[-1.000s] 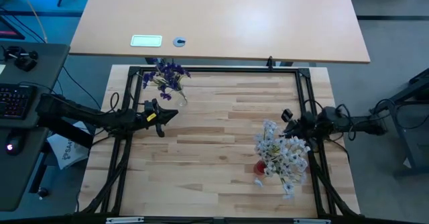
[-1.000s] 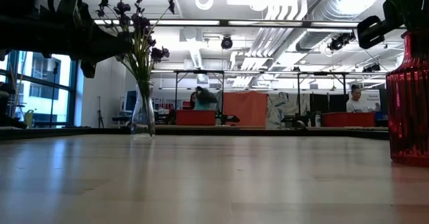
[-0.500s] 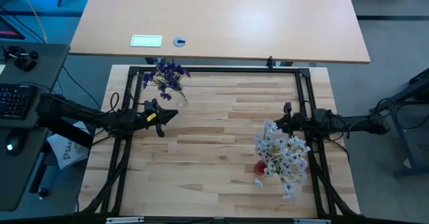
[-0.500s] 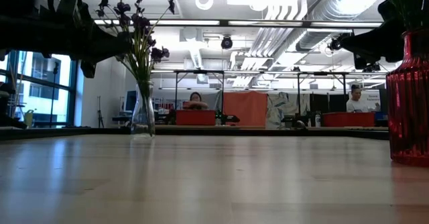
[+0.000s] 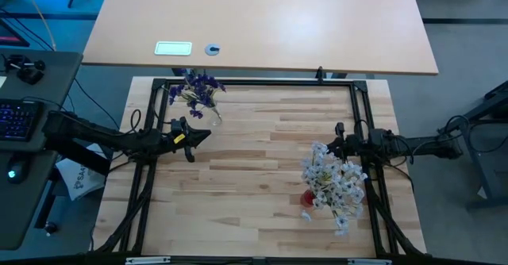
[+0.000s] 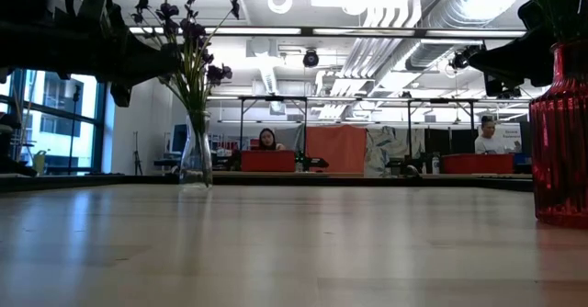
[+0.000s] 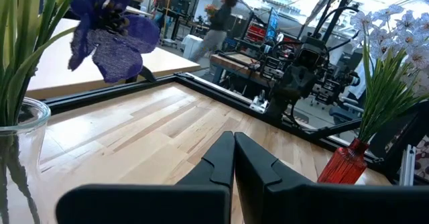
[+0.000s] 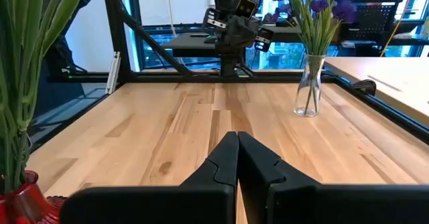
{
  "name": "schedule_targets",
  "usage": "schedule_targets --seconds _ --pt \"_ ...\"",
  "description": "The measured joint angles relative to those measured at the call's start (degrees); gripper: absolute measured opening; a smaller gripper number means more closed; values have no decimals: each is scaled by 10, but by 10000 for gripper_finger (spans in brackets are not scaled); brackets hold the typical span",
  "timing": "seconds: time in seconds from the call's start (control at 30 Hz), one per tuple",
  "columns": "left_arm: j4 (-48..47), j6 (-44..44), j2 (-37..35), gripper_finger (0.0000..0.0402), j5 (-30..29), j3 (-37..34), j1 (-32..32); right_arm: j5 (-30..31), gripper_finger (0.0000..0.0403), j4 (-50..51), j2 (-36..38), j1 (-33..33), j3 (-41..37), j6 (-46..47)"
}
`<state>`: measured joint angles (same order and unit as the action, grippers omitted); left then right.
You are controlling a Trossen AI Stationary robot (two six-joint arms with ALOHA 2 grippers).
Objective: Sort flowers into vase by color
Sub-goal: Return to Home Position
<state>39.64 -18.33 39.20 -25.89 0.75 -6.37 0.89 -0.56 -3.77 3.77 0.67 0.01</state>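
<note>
The purple flowers (image 5: 198,90) stand with their stems in a clear glass vase (image 6: 196,155) near the table's far left corner. The white flowers (image 5: 333,182) stand in a red vase (image 6: 560,151) near the right edge. My left gripper (image 5: 206,135) is shut and empty, just on the near side of the clear vase (image 7: 20,117). My right gripper (image 5: 333,146) is also shut and empty. It hovers beside the far side of the white blooms and points toward the table's left. Its wrist view shows the green stems (image 8: 27,63) rising from the red vase (image 8: 20,197).
A black frame (image 5: 262,83) runs around the wooden tabletop. Bare wood (image 5: 254,162) lies between the two vases. A larger pale table (image 5: 262,23) stands beyond the far edge with a small card and a round object on it. People sit in the room behind.
My right gripper has come down beside the white flowers and levelled out, now pointing left. The left arm and both vases have kept still.
</note>
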Motion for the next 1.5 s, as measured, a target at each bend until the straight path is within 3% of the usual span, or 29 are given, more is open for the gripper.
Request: schedule_targets --seconds 0.23,0.33,1.13,1.5 --pt "0 0 0 0 0 0 0 0 0 0 1 0 0 0" --pt "0 0 0 0 0 0 0 -4 0 0 36 2 0 0" --pt "-16 0 -2 0 0 -1 0 -5 0 -3 34 2 -1 0" --pt "-148 14 -218 0 -1 0 16 -5 0 -2 34 2 -1 0"
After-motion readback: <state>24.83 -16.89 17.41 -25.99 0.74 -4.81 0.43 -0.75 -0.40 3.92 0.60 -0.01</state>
